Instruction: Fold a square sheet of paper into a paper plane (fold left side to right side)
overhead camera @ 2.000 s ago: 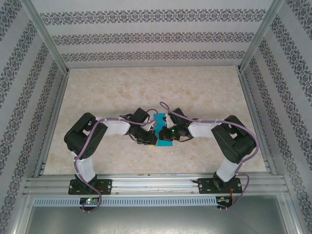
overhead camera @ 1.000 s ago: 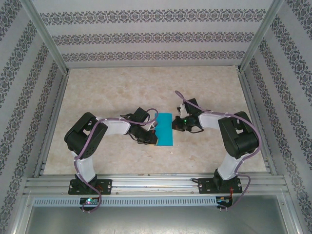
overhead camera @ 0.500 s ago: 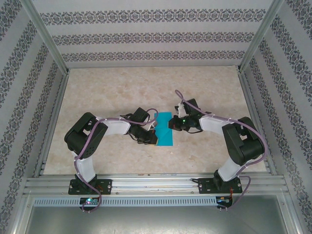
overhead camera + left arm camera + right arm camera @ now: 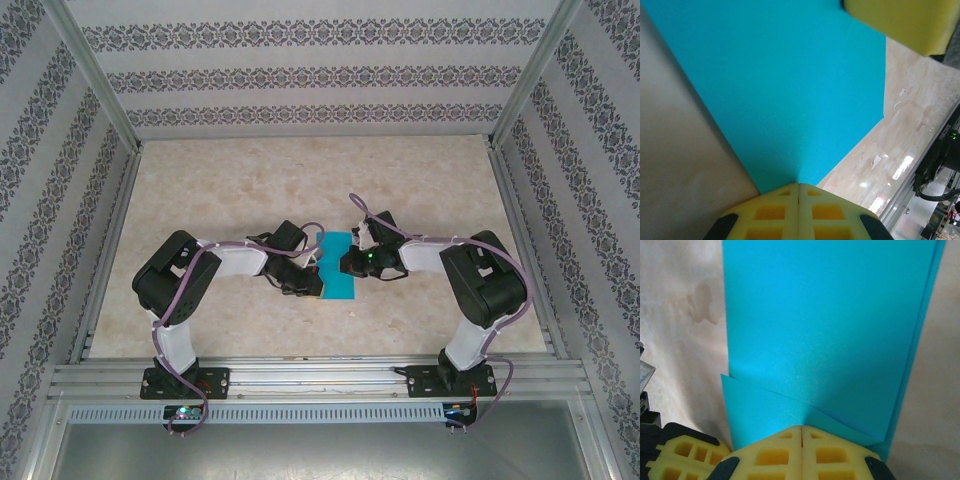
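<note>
So the thin turquoise-blue sheet of paper (image 4: 337, 284), folded into a rectangle, lies flat mid-table (image 4: 250, 190), with its long axis running near to far. The left pincer (image 4: 799, 189) is clenched on its near-left edge. The right pincer (image 4: 801, 430) is clenched too, tips on its right side.

We see the left arm (image 4: 175, 280) and the right arm (image 4: 485, 285) built alike, bulky black joint housings joined by smooth white links, each standing on a black base plate (image 4: 185, 383). A thin purple cable (image 4: 183, 305) runs along each arm in loose loops, and a small green light (image 4: 371, 257) glows at the right wrist. The fingers (image 4: 771, 216) are pale yellow moulded blocks with square hollows and black patches at their outer corners.
</note>
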Controlling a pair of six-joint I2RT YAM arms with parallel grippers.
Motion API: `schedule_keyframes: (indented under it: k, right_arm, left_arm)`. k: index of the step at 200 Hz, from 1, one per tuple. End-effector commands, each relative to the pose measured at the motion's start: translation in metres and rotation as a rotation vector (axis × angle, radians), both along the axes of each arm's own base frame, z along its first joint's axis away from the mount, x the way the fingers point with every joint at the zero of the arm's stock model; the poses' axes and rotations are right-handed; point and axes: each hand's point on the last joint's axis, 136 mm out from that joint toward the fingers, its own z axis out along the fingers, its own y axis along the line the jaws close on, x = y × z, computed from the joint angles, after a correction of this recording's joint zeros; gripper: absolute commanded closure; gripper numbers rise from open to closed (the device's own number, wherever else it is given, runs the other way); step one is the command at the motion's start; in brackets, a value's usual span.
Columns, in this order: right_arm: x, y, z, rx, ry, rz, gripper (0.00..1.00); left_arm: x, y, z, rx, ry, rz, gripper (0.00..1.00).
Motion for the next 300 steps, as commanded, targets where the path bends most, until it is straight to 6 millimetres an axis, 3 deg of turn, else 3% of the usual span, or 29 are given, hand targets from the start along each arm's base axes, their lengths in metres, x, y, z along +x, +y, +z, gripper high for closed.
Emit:
schedule_keyframes:
  k: [1,52,129,248,300]
  right_arm:
    - [0.0,-0.007,-0.011,-0.057,0.026,-0.015,1.0]
    - [-0.013,-0.012,-0.024,-0.08,0.076,-0.009,1.0]
    - [-0.015,-0.016,-0.027,-0.099,0.087,-0.014,1.0]
    - [-0.016,-0.037,-0.041,-0.184,0.133,-0.039,1.0]
    - [-0.014,-0.044,-0.045,-0.197,0.147,-0.045,1.0]
  left_arm:
    - [-0.004,0.014,-0.011,0.107,0.022,0.016,0.99]
    - [0.013,-0.005,0.021,0.027,-0.03,-0.009,0.99]
    - [0.033,-0.024,0.011,0.005,-0.03,-0.029,1.0]
    - [0.0,0.002,-0.014,0.086,0.003,-0.1,1.0]
    - [-0.012,0.013,-0.014,0.092,-0.034,-0.142,0.99]
